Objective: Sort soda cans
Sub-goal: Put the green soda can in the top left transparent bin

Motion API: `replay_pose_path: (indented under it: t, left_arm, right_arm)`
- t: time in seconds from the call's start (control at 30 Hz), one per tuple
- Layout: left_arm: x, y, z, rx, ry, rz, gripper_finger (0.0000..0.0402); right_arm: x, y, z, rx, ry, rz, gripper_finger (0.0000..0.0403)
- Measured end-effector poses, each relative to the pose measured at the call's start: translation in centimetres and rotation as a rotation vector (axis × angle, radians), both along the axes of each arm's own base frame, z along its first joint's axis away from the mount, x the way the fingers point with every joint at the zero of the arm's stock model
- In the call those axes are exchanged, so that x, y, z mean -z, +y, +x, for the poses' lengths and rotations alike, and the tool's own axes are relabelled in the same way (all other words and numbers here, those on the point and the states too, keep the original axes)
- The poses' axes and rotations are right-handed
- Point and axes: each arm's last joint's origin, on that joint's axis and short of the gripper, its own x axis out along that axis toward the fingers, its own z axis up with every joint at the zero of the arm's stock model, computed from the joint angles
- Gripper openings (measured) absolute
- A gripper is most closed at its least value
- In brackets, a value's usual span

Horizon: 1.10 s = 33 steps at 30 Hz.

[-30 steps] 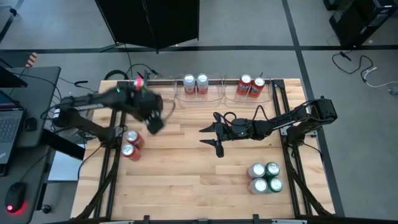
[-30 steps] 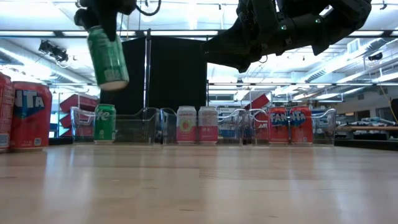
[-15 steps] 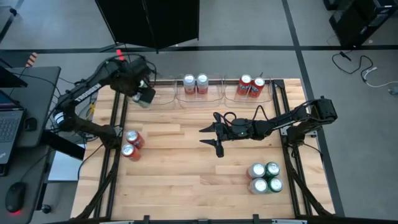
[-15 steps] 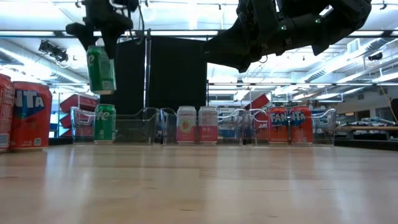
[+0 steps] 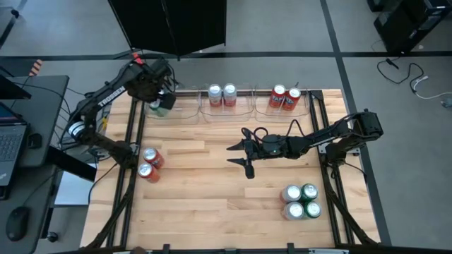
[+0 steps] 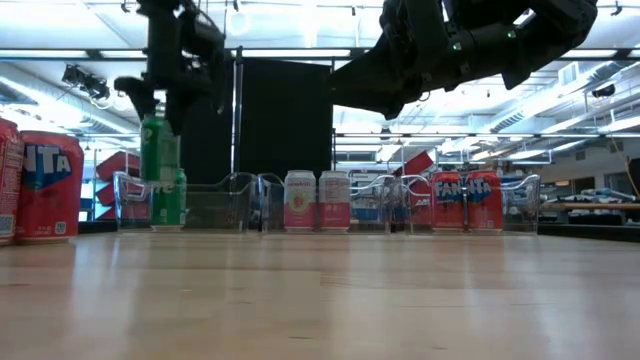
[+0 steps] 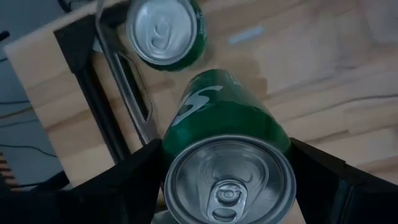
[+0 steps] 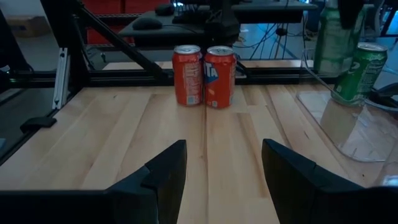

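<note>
On the wooden table (image 5: 212,197), clear trays (image 5: 240,106) line the top edge, where the left gripper (image 5: 159,101) pinches a green can (image 7: 227,127) over the upper-left tray beside another green can (image 7: 165,31), while the right gripper (image 5: 236,156) hovers mid-table, fingers spread and empty.

Our left gripper (image 5: 159,101) reaches to the table's far-left corner, seemingly clamped. Right gripper (image 5: 239,156) hovers mid-table, fingers (image 8: 163,171) parted.

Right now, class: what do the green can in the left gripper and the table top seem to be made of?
Green cylindrical can: probably thin metal; shiny silver lid with pull tab, glossy printed wall.
Pale table top: looks like wood; jointed planks with grain, smooth satin sheen.
</note>
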Motion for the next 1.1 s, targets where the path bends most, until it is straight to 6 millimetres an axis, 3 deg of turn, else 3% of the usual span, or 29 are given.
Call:
replay_pose_path:
  t: [0.27, 0.57, 0.83, 1.1]
  left_arm:
    - [4.5, 1.1, -1.3, -0.021, 0.088, -0.078, 0.029]
    - [7.7, 1.7, -2.2, -0.009, 0.083, -0.073, 0.03]
    - [8.1, 1.6, -2.3, 0.036, 0.102, -0.085, 0.035]
    - [7.0, 1.6, -2.3, 0.066, 0.109, -0.089, 0.0361]
  right_arm:
    - [0.1, 0.0, 0.0, 0.0, 0.014, 0.0, 0.0195]
    - [0.2, 0.0, 0.0, 0.002, 0.021, 0.011, 0.0195]
    - [0.2, 0.0, 0.0, 0.002, 0.02, 0.011, 0.0195]
    - [0.2, 0.0, 0.0, 0.002, 0.02, 0.011, 0.0195]
